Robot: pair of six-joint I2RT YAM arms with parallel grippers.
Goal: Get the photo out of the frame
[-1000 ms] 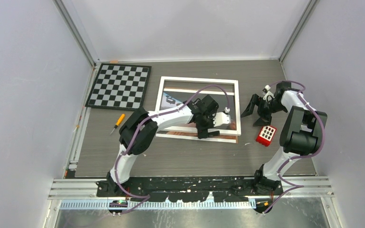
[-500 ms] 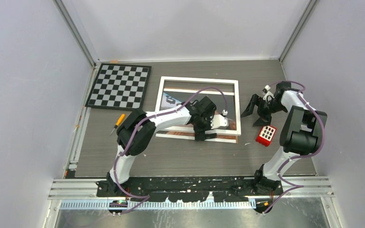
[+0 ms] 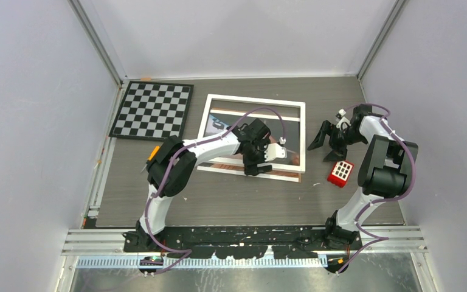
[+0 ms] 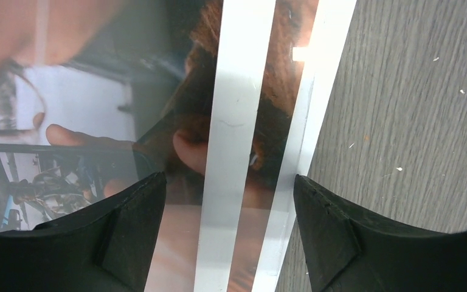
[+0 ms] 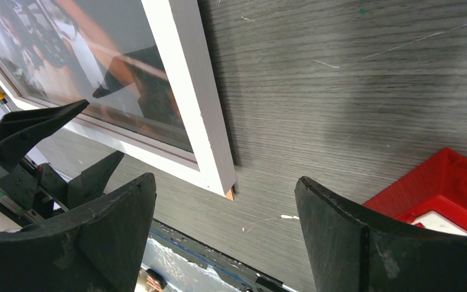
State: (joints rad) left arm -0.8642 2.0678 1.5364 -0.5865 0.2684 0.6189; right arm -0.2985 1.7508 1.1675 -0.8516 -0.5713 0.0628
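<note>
Over the near rail of the frame, you are holding the left fingers spread, seemingly to pinch the photo, with the right fingers spread aside.

robotics lab cell; plain grey walls, alu corner rails, calib checkerboard on table

Even, diffuse light fills the overhead view, with only faint shadows beneath the arms. Just ahead of the left pincer, the photo is soft-focused and washed with pale glare. Beyond the right pincer, the desk shows a dull sheen and a broad soft shadow. That pincer's fingers are near-black, slightly blurred shapes.
</note>
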